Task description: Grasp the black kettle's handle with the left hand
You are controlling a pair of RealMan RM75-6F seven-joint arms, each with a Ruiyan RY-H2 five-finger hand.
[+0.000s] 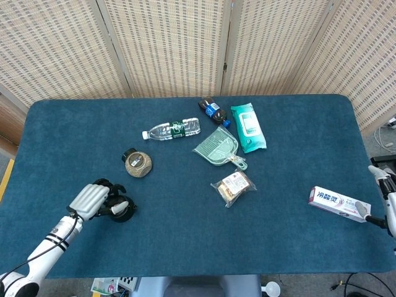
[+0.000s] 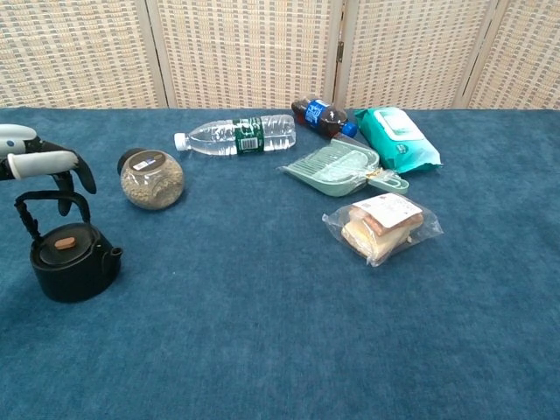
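The small black cast-iron kettle (image 2: 73, 269) stood upright on the blue felt-covered table (image 1: 185, 247) near its left front edge, its wire bail handle (image 2: 48, 199) raised over the lid. The left hand (image 1: 91, 199), grey-backed with black fingers, sat at the kettle's top; in the chest view its fingers (image 2: 68, 171) curled down over the handle's upper bar, touching it, though whether they truly clamped it could not be told. The right hand (image 1: 385, 185) lay at the far right edge, only partly in frame, just beside a white toothpaste box (image 1: 339, 203); its state could not be told.

Farther back and right of the kettle stood a round glass jar of grains (image 2: 152, 179). Beyond it lay a clear plastic water bottle (image 2: 234, 135), a dark cola bottle (image 2: 322, 116), a teal wet-wipes pack (image 2: 398, 136), a pale green dustpan (image 2: 336, 170) and a bagged sandwich (image 2: 381, 227).
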